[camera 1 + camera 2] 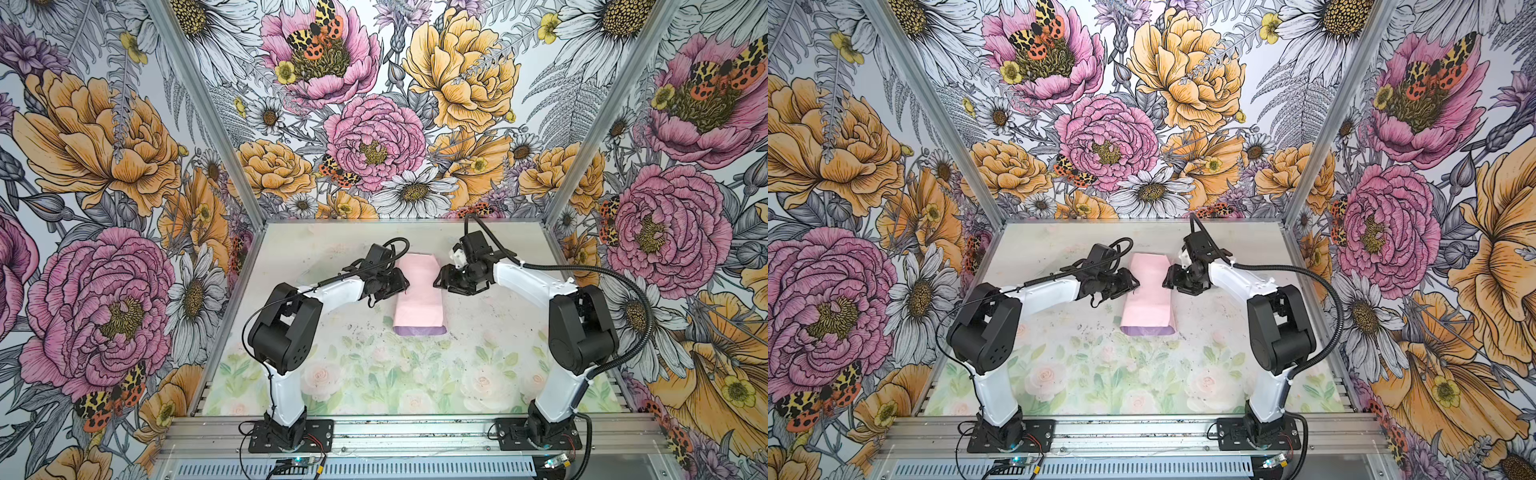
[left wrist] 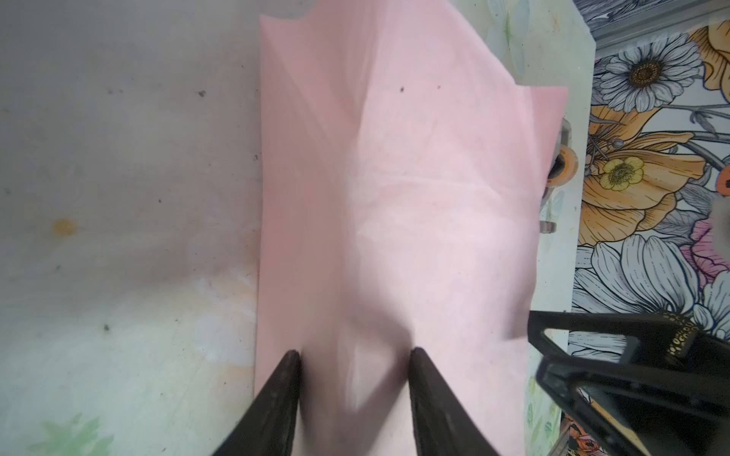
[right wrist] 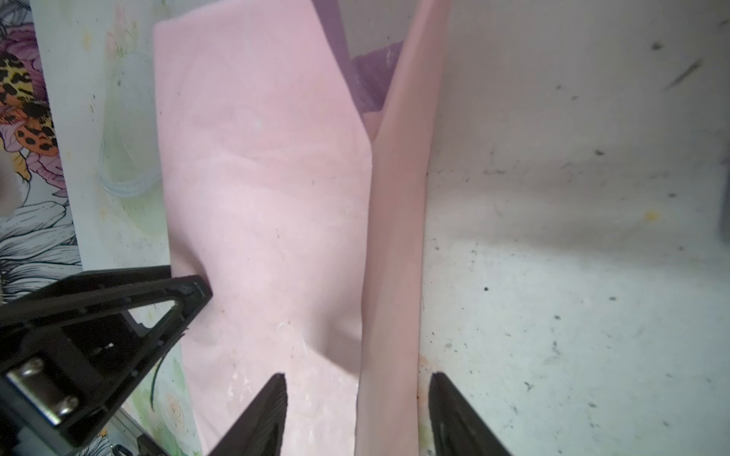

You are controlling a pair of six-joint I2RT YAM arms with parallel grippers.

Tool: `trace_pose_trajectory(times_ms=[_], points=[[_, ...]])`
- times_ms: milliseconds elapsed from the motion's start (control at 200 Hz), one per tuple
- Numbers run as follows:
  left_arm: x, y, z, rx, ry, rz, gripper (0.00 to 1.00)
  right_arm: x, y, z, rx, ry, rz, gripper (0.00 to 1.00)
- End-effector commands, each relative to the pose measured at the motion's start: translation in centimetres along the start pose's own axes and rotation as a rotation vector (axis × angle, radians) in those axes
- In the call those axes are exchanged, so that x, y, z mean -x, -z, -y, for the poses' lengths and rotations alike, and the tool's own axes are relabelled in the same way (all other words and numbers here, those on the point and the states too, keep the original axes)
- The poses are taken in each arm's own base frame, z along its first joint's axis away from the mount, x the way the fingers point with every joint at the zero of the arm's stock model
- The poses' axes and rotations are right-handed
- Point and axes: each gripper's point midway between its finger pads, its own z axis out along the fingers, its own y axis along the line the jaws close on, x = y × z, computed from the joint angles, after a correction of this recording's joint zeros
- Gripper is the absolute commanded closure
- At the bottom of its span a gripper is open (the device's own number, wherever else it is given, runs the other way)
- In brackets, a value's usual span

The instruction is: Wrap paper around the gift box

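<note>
I am seeing the left gripper (image 2: 355,367) with its jaws standing partly spread. The fingertips (image 2: 290,369) are straddling the parcel's left-hand edge, one over the pale pink top face of the paper (image 1: 417,291) and the other at the side wall, with a soft, blurred crease running between them, and they are gripping nothing that I can make out. The right gripper (image 3: 357,381) is showing its jaws spread wider and is straddling the parcel's right-hand edge. One fingertip (image 3: 276,395) is hanging over the top face and the other is standing just beside the side wall, and neither is pinching the sheet.

In both top views the paper is lying mid-table (image 1: 478,332) as a long raised parcel between the two grippers, pink face out, with a lilac strip showing along its near end. The gift box is hidden from me, and only paper is showing.

The left arm (image 1: 332,291) is rising from its base on the near rail and bending at the elbow, with its forearm reaching inward to the parcel's left edge. The right arm (image 1: 528,278) is mirroring it, its forearm reaching in to the right edge. Both grippers are facing each other across the parcel's far half.
</note>
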Motion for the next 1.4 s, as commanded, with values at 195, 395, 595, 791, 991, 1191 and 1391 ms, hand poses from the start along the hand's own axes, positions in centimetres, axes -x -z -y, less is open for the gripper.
trace_pose_trajectory(times_ms=[195,395,595,791,991,1191,1391], points=[[-0.9,-0.3,-1.4,0.058,-0.034,-0.005,0.55,1.4,-0.3,-0.2,-0.004,0.052,-0.043,0.31],[-1.0,-0.3,-1.4,0.059,-0.034,-0.006,0.56,1.4,-1.5,-1.5,0.059,0.075,-0.088,0.31],[-0.9,-0.2,-1.2,0.057,-0.033,-0.003,0.56,1.0,-2.8,-1.1,0.051,0.072,-0.116,0.49],[-0.6,0.2,-0.9,0.05,-0.035,0.011,0.56,0.3,-3.1,0.4,-0.008,0.05,-0.12,0.7],[-0.3,0.9,-0.2,0.032,-0.026,0.021,0.52,0.1,-2.8,0.7,-0.022,0.05,-0.112,0.73],[0.4,3.3,1.3,-0.029,0.002,0.053,0.4,-0.1,-2.7,0.9,-0.032,0.052,-0.112,0.73],[-1.2,2.9,1.0,-0.039,0.02,0.016,0.45,-0.1,-2.7,0.8,-0.035,0.054,-0.109,0.73]])
